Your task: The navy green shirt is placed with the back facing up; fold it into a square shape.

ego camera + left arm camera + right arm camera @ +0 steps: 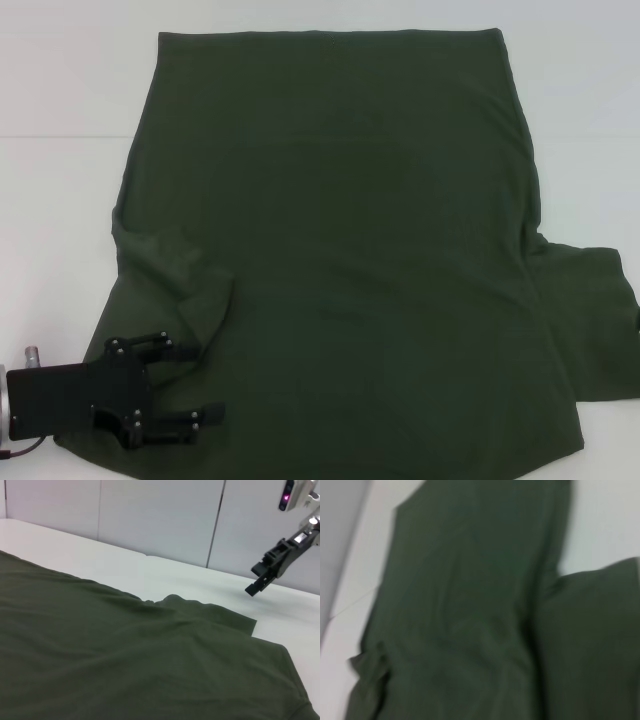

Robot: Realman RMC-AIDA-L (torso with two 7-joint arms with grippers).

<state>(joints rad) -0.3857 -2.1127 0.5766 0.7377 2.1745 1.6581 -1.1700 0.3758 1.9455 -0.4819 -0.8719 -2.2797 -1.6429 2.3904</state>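
The navy green shirt (340, 250) lies spread back-up on the white table (60, 90), hem at the far side. Its left sleeve (175, 275) is crumpled and folded inward. Its right sleeve (585, 320) lies flat, sticking outward. My left gripper (205, 382) is open at the near left, low over the shirt's shoulder beside the folded sleeve, holding nothing. My right gripper (260, 580) shows only in the left wrist view, raised above the table beyond the right sleeve (220, 617). The shirt fills the lower part of the left wrist view (125, 655) and most of the right wrist view (470, 605).
White table surface (100, 560) surrounds the shirt at the far side and on both sides. A grey panelled wall (160, 515) stands behind the table's edge.
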